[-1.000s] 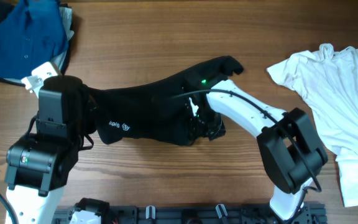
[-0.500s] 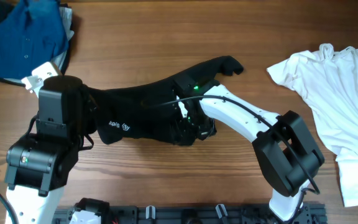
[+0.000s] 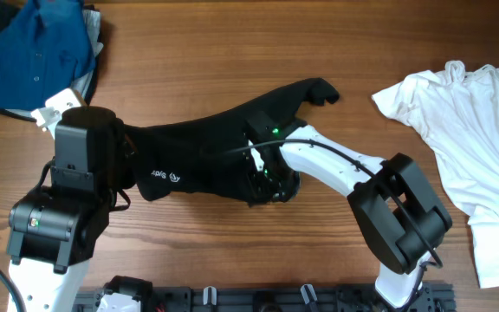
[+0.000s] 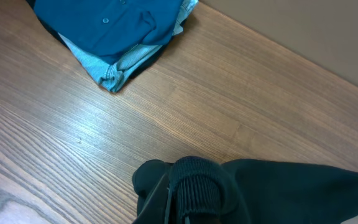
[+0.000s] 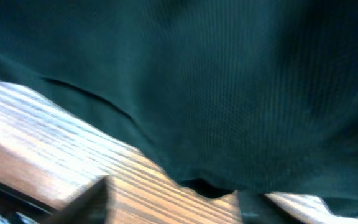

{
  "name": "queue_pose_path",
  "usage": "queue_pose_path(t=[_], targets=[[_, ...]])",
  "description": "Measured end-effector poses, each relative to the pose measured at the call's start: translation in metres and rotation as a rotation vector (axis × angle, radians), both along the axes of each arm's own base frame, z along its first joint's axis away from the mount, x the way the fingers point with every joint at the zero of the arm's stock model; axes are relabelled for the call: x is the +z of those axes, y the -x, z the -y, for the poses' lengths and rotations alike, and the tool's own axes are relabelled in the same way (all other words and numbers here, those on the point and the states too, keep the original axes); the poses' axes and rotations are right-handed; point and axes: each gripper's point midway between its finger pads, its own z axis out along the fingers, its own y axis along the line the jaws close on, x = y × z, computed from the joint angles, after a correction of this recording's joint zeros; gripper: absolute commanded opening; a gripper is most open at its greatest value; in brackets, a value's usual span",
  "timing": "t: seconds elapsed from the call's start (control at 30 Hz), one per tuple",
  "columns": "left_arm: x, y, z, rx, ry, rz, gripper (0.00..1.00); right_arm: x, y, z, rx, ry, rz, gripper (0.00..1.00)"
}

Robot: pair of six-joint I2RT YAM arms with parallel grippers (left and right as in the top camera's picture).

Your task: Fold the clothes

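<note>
A black garment (image 3: pixel 206 156) lies stretched across the middle of the table, with one sleeve reaching up to the right. My left gripper (image 3: pixel 126 165) is at its left end. In the left wrist view the fingers are hidden under the bunched ribbed cuff (image 4: pixel 194 186), which they seem to grip. My right gripper (image 3: pixel 267 180) is low over the garment's lower edge. In the right wrist view the black fabric (image 5: pixel 216 81) fills the top, and the two fingers (image 5: pixel 173 202) stand apart on bare wood just below the hem.
A white shirt (image 3: pixel 475 113) lies crumpled at the right side of the table. A pile of blue clothes (image 3: pixel 33 48) sits at the back left and also shows in the left wrist view (image 4: pixel 117 31). A black rail runs along the front edge.
My right gripper has slid left along the garment's lower edge and sits lower over it. The left arm and the garment's left end have not moved.
</note>
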Motion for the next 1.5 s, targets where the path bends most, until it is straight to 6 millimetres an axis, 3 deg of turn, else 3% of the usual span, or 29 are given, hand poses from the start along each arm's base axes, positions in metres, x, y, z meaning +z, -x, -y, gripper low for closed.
queue_pose_path(t=[0.03,0.13,0.2,0.23,0.27,0.43,0.8,0.9,0.93,1.0,1.13,1.23,1.3,1.5], targets=[[0.0,0.0,0.0,0.0,0.0,0.0,0.04,-0.004,0.004,0.002,-0.002,0.002,-0.01,0.04],[0.0,0.0,0.0,0.0,0.0,-0.001,0.04,-0.008,0.008,0.005,-0.006,0.006,-0.023,0.05],[0.0,0.0,0.0,-0.001,0.0,-0.003,0.04,-0.008,0.007,0.003,-0.006,0.0,-0.015,0.55],[-0.001,0.0,0.0,-0.002,0.002,-0.003,0.04,-0.009,0.005,0.002,-0.013,-0.004,-0.01,0.95],[-0.001,0.0,0.001,-0.003,0.002,-0.003,0.04,-0.009,0.004,0.001,-0.015,-0.007,-0.005,1.0],[-0.001,0.0,0.001,-0.003,0.002,-0.003,0.04,0.001,0.001,-0.006,-0.038,-0.047,-0.014,1.0],[-0.001,0.001,0.001,-0.003,0.002,-0.004,0.04,0.001,-0.012,0.01,-0.086,-0.046,-0.021,1.0],[-0.001,0.001,0.0,-0.003,0.002,-0.006,0.04,0.001,-0.014,0.009,-0.084,-0.053,-0.011,0.91],[-0.001,0.001,0.0,-0.003,0.001,-0.007,0.04,0.001,-0.015,0.008,-0.081,-0.057,-0.006,0.8],[-0.001,0.001,0.0,-0.003,0.001,-0.007,0.04,0.001,-0.019,0.007,-0.072,-0.068,0.01,0.48],[-0.001,0.001,0.0,-0.003,0.001,-0.007,0.04,-0.004,-0.025,0.006,-0.056,-0.071,0.04,0.41],[-0.001,0.001,0.0,-0.003,0.001,-0.007,0.04,-0.005,-0.027,0.005,-0.05,-0.076,0.05,0.24],[-0.001,0.001,0.0,-0.003,0.001,-0.007,0.04,-0.005,-0.027,0.005,-0.052,-0.075,0.051,0.06],[-0.001,0.001,0.0,-0.005,-0.001,-0.008,0.04,-0.005,-0.027,0.006,-0.043,-0.075,0.053,0.04]])
